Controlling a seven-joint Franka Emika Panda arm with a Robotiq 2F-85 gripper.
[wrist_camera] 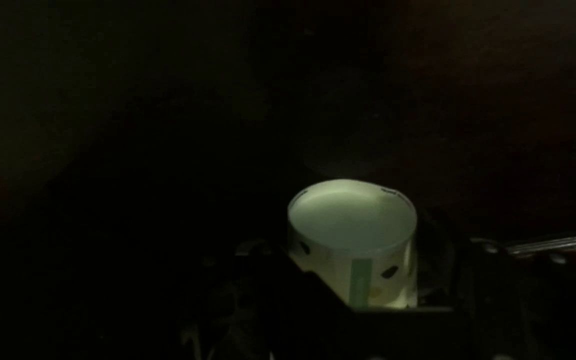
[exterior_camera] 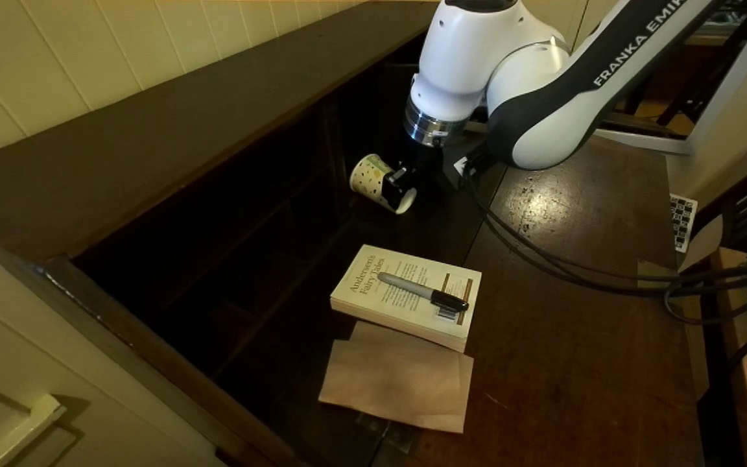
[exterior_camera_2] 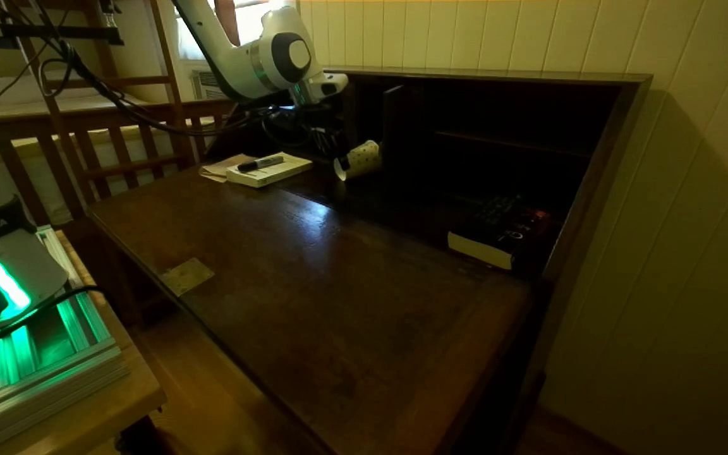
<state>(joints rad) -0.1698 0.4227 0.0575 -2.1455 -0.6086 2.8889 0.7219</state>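
Note:
A pale paper cup with dark and coloured specks (exterior_camera: 367, 178) is tilted on its side at my gripper (exterior_camera: 397, 187). The black fingers lie along both sides of the cup and are shut on it. In an exterior view the cup (exterior_camera_2: 364, 160) shows beside the dark desk compartments, with an open rim toward the gripper side. In the wrist view, a round pale end of the cup (wrist_camera: 352, 220) points toward the camera between the dark fingers. The wrist view is very dark. I cannot tell whether the cup touches the desk.
A cream book (exterior_camera: 373, 285) carries a grey marker (exterior_camera: 412, 285). A brown paper piece (exterior_camera: 399, 383) lies beside the book. A thick dark book (exterior_camera_2: 497, 230) lies at the desk's far end. A dark upright divider (exterior_camera_2: 394, 126) stands near the cup. Cables (exterior_camera: 561, 269) hang from the arm.

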